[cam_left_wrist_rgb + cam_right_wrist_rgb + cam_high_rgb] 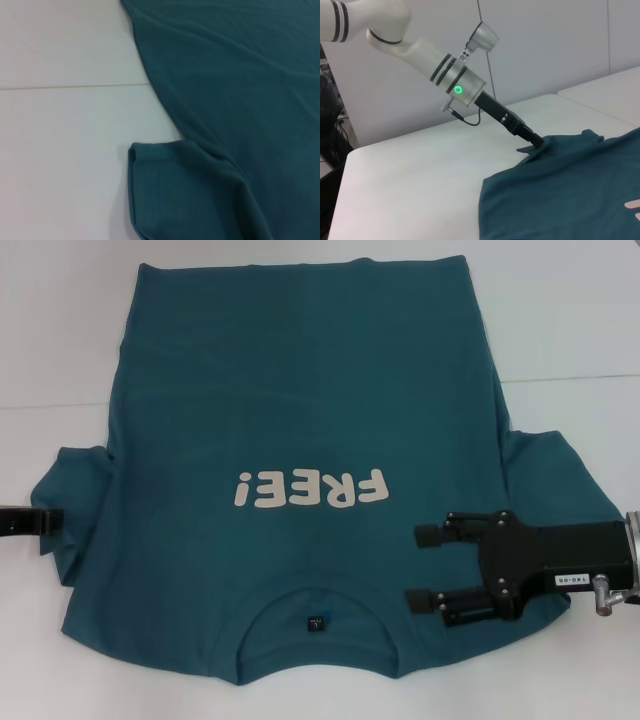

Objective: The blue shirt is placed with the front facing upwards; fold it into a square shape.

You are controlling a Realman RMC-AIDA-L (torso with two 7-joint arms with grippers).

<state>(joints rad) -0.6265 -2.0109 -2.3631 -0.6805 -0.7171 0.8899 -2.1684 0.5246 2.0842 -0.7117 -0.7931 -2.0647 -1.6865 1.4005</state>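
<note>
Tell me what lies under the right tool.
The right tool, open, hovers over the blue shirt near its shoulder beside the collar. Teal cloth shows beneath it; the white table there shows beside the shirt.

The left gripper point(536, 143) descends on its white arm point(415, 47), its tip pressed into a raised fold of the blue shirt point(570, 195). White table point(415, 175) lies beside it.

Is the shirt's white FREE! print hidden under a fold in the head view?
No. The white print lies fully exposed on the blue shirt, above the collar.
</note>
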